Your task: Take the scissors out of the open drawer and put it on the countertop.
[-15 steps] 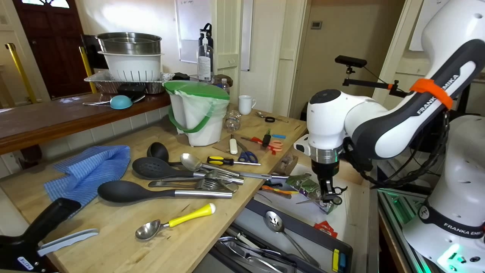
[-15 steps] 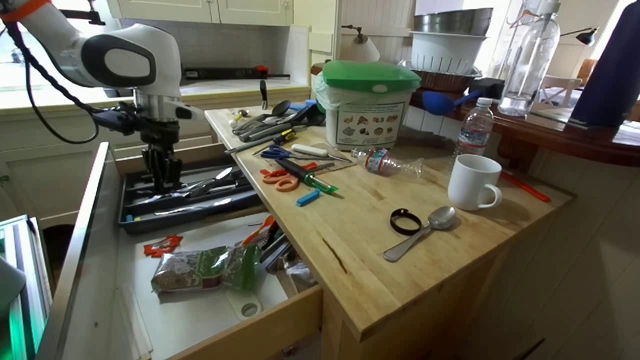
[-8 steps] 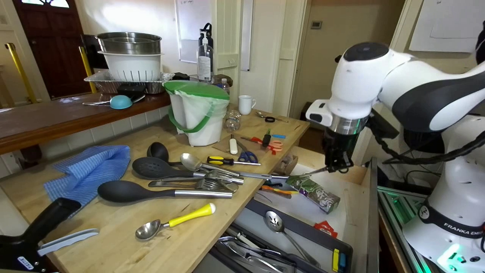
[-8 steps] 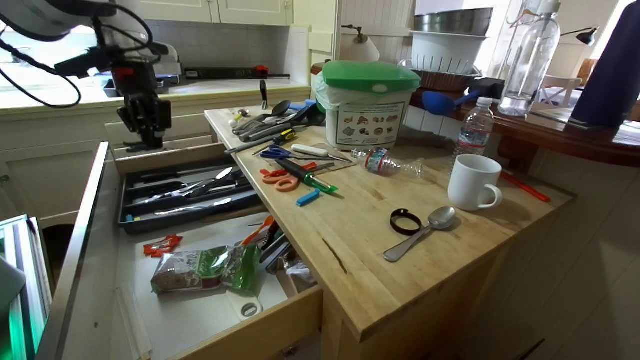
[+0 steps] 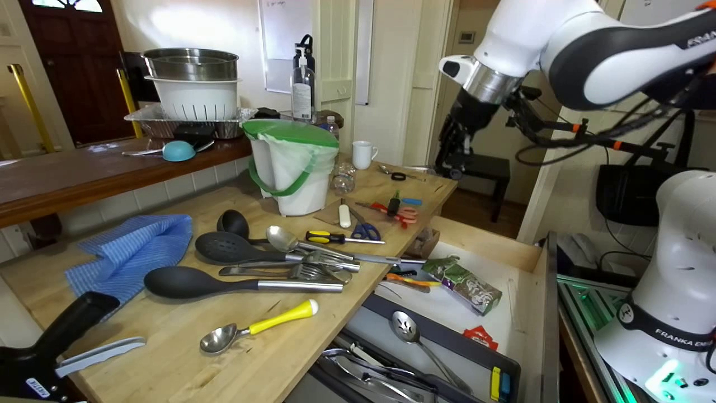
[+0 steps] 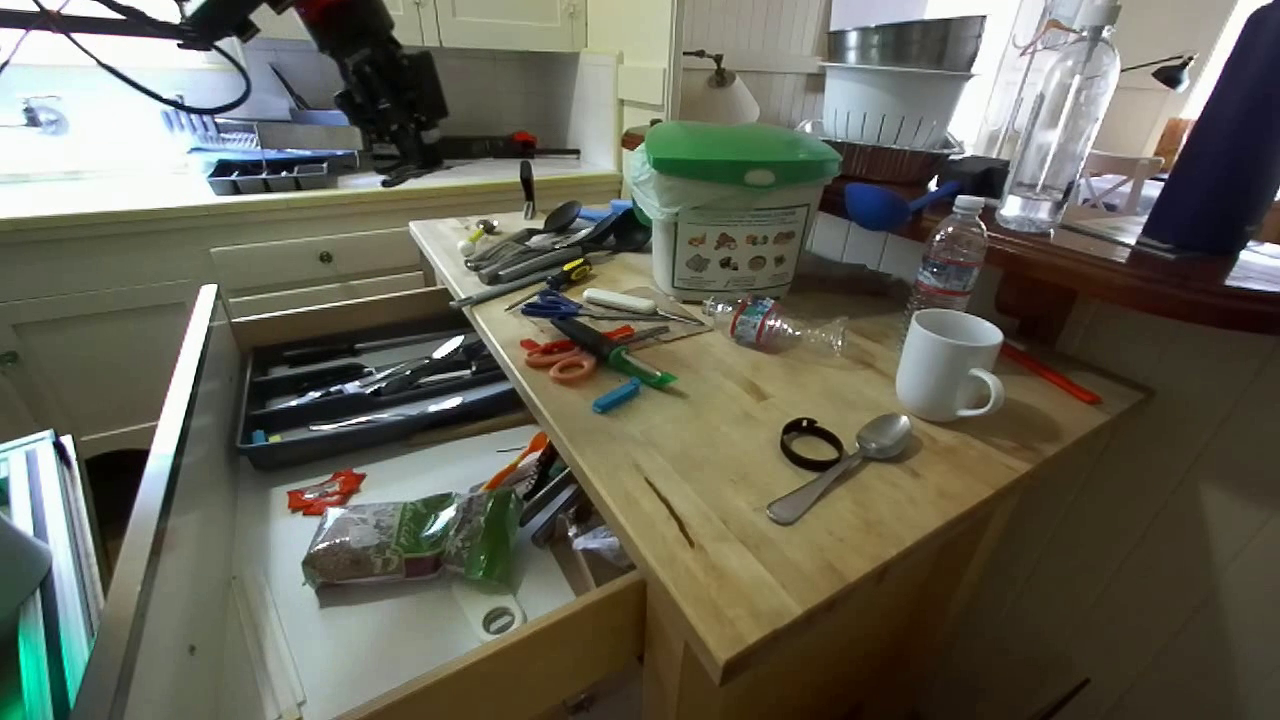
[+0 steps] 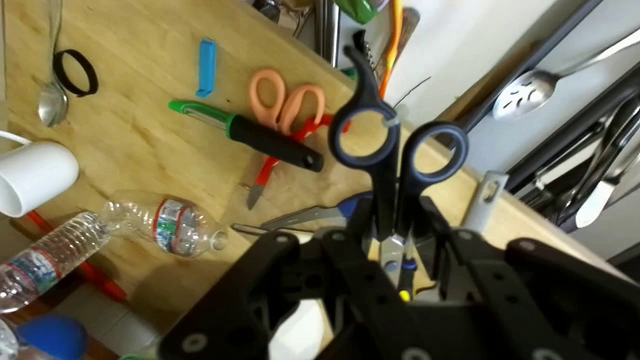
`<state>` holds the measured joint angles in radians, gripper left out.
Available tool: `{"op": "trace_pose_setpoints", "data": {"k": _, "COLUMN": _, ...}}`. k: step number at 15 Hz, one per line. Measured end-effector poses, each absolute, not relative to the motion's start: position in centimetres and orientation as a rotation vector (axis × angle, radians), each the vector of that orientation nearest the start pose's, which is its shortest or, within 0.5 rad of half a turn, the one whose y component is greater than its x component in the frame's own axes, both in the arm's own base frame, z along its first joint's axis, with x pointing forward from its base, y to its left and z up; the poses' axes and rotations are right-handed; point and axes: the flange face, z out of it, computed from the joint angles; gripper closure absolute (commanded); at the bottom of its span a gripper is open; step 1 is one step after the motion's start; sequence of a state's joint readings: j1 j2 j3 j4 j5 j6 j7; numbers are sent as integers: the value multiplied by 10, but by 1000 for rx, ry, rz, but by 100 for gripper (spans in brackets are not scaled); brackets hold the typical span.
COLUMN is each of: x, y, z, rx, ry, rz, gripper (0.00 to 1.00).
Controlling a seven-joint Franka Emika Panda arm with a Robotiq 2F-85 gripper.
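Dark-handled scissors (image 7: 384, 200) are held in my gripper (image 7: 397, 218). The fingers are closed on the handle shanks, with the loops pointing outward and the blades partly hidden between the fingers. In an exterior view my gripper (image 5: 450, 167) is raised, with a metal blade (image 5: 418, 168) sticking out to its left. In an exterior view the gripper (image 6: 418, 160) hangs above the far end of the drawer, apart from everything below. The open drawer (image 6: 520, 645) holds a utensil tray and packets. The pale wooden countertop (image 6: 740, 560) lies beside it and fills much of the wrist view (image 7: 145, 150).
On the countertop lie orange scissors (image 6: 570, 368), blue scissors (image 5: 366, 230), a green-black peeler (image 6: 615, 352), bottles, a white mug (image 6: 945, 365), a spoon (image 6: 840, 465) and several black utensils (image 5: 240, 249). A green-lidded bin (image 5: 293, 168) stands tall there. A brown ledge (image 5: 112, 173) runs behind.
My gripper has risen from low over the drawer's utensil tray and swung toward the countertop side, tilting, with the scissors in it. The objects on the countertop have not moved.
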<state>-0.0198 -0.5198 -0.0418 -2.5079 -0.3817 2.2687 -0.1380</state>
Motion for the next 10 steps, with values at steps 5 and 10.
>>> {"op": "trace_pose_setpoints", "data": {"k": 5, "x": 469, "y": -149, "z": 496, "rx": -3271, "ry": -25, "rz": -431, "gripper": 94}}
{"op": "trace_pose_setpoints", "data": {"k": 10, "x": 512, "y": -232, "z": 466, "rx": -3110, "ry": 368, "rz": -394, "gripper": 94}}
